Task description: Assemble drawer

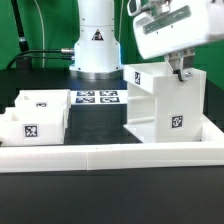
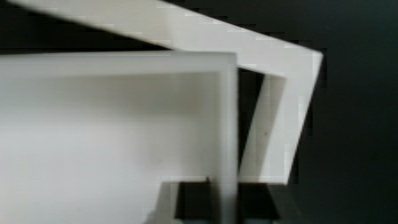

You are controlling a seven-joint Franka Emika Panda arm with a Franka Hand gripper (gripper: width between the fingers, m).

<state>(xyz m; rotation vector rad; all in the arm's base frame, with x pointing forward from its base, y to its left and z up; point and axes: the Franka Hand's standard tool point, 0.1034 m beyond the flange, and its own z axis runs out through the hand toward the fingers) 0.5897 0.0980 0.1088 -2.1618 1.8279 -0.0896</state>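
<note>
The drawer's tall white housing (image 1: 160, 108) stands at the exterior view's right, with a black-and-white tag on its front. My gripper (image 1: 181, 74) reaches down onto its top edge. In the wrist view my gripper (image 2: 228, 197) straddles a thin upright wall of the housing (image 2: 107, 130). A dark finger (image 2: 189, 202) presses on each side of the wall, so the gripper is shut on it. The two small tagged trays (image 1: 35, 115) sit together at the exterior view's left, apart from the housing.
The long low white border wall (image 1: 100, 156) runs along the front and turns up at the right beside the housing. The marker board (image 1: 97, 97) lies in front of the robot base (image 1: 97, 45). A white strip with a corner (image 2: 294, 70) lies beyond the gripped wall.
</note>
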